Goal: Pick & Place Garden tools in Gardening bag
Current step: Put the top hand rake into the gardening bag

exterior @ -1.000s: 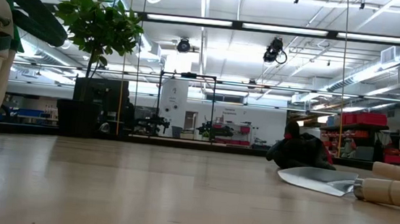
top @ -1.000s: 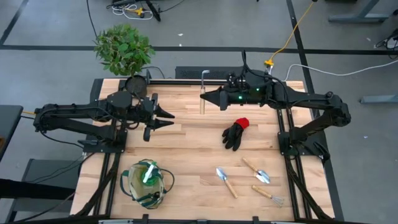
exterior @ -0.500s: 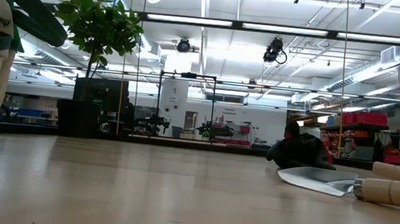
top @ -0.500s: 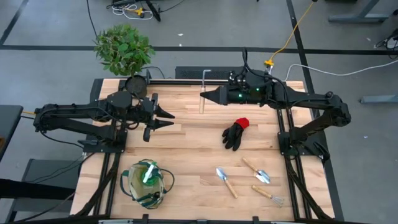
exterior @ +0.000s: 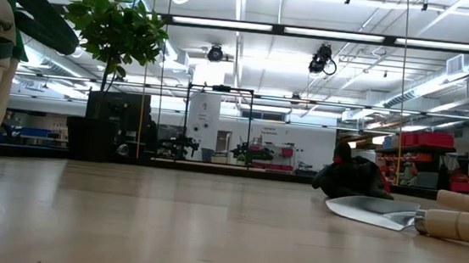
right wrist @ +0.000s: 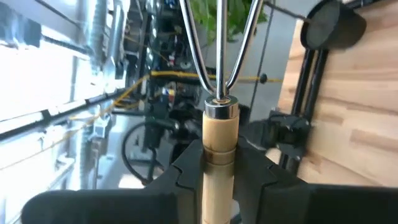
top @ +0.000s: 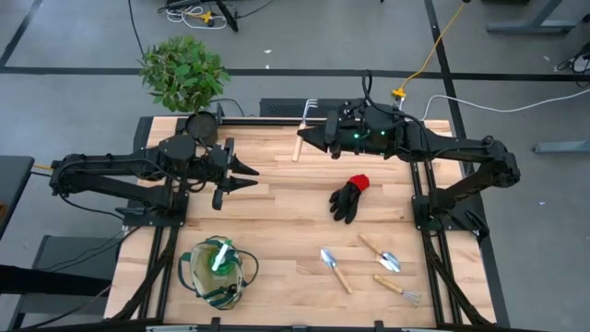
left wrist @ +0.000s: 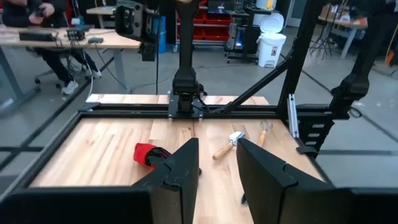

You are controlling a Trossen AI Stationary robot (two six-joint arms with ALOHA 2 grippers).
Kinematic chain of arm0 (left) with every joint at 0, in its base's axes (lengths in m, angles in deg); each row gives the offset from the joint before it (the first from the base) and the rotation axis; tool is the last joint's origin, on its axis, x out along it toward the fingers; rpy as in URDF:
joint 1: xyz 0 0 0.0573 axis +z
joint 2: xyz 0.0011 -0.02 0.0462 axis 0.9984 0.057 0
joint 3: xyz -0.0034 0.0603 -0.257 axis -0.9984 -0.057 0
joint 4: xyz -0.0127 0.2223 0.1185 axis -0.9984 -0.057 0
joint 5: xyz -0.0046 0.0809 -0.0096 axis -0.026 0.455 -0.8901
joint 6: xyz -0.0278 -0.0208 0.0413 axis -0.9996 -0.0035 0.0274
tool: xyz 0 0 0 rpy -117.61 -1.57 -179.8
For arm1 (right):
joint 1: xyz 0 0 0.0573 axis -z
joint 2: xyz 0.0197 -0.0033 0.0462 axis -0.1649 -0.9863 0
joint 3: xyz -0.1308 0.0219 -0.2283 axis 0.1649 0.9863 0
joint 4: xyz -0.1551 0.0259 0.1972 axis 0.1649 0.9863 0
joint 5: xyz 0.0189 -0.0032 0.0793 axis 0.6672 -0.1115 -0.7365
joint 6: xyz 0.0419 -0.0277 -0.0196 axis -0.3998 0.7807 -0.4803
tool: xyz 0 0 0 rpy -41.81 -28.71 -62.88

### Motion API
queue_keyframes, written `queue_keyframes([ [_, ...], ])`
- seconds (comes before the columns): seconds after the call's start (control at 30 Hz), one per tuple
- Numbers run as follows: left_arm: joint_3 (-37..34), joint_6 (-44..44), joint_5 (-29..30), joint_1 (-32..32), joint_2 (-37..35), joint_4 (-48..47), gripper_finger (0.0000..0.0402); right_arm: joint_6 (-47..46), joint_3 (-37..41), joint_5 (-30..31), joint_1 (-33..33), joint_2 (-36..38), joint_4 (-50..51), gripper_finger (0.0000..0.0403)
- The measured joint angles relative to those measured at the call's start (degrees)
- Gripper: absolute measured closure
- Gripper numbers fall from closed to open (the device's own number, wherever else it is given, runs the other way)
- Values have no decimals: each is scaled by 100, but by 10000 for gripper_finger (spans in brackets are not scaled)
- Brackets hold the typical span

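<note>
Near the far edge of the table (top: 277,198), the right gripper (top: 300,141) is clamped on the wooden handle of a hand fork (top: 303,124), whose metal tines point toward the back rail; the right wrist view shows the handle pinched between the two dark fingers (right wrist: 186,165) with the prongs rising ahead. At the table's left side the left gripper (top: 247,175) hovers above the boards, its fingers (left wrist: 180,171) parted with nothing between them. A black glove (top: 348,197) with a red cuff lies near the middle-right. Toward the near right corner rest two trowels (top: 335,268) (top: 380,252) and a small fork (top: 398,289). At the near left stands the gardening bag (top: 218,272), with a green spray bottle (top: 219,255) in it. Beyond the far left corner sits a leafy plant (top: 182,70).
</note>
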Motion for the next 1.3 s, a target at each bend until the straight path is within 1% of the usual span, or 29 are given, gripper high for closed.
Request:
queue_keyframes([
  [0.23,0,1022,1,-1,0,15,287,-32,0,31,-25,0,-32,342],
  [0.33,0,1610,3,-1,0,64,287,-36,0,-10,-25,0,-26,342],
  [0.67,0,3513,0,-2,0,708,287,-68,0,-50,-25,0,12,342],
  [0.93,0,5032,3,-2,0,798,287,-105,0,-50,-48,0,15,341],
  [1.03,0,5797,8,-31,3,804,287,-218,0,-220,-61,0,37,341],
  [1.17,0,6852,289,-159,15,924,287,-407,0,-354,-96,0,196,341],
  [1.3,0,7360,610,-285,15,1006,287,-472,0,-464,-136,-6,254,341],
])
